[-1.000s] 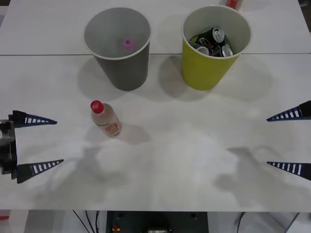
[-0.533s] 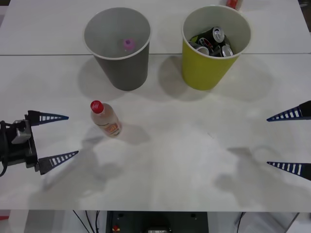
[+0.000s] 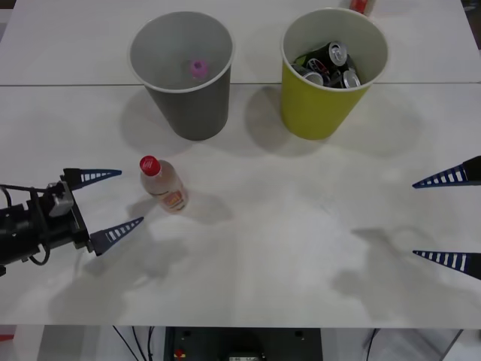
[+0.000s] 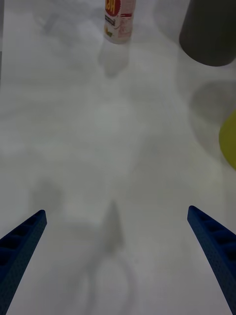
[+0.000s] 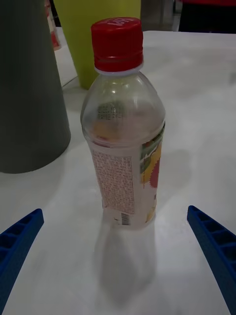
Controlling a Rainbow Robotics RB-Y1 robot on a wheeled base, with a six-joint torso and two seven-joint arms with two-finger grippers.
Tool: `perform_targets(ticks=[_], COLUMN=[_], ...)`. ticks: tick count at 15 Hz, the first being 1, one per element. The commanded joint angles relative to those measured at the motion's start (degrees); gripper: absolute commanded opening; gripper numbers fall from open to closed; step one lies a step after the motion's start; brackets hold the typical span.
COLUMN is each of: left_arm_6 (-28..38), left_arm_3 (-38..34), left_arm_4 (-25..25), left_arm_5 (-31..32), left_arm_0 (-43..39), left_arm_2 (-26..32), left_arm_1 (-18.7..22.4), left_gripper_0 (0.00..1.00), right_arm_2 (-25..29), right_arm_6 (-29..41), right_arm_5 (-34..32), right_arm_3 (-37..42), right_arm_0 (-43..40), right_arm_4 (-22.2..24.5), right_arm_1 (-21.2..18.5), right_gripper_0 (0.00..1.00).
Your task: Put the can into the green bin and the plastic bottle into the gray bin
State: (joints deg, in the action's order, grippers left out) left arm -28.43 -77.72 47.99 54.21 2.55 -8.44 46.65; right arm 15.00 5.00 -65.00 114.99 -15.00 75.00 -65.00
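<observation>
Front view shows the left claw (image 3: 105, 201), spread wide and empty, beside the upright plastic bottle (image 3: 164, 185) standing near the gray bin (image 3: 183, 75); next, advance to straddle the bottle and close.

Legible text on the bottle.

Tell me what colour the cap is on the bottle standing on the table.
Red. The bottle cap shows best in the left wrist view.

Blue ribbed fingers (image 3: 96, 175) — black wrist (cabled)
</observation>
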Motion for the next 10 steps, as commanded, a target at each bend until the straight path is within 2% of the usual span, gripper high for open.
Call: perform_targets(ticks=[1, 10], left_arm_6=[-0.7, -1.0], left_arm_3=[0.5, 2.2], left_arm_4=[0.0, 1.0], left_arm_5=[-0.2, -2.7], left_arm_0=[0.3, 1.8], left_arm_2=[0.0, 0.0], left_arm_1=[-2.9, -10.1], left_gripper_0=[1.00, 1.00], right_arm_2=[0.0, 0.0], right_arm_6=[0.0, 0.0], right_arm_5=[0.0, 0.0], right_arm_3=[0.0, 0.0], right_arm_0=[0.0, 0.0], right_arm_4=[0.0, 0.0], right_arm_1=[0.0, 0.0], right_gripper_0=[1.00, 1.00])
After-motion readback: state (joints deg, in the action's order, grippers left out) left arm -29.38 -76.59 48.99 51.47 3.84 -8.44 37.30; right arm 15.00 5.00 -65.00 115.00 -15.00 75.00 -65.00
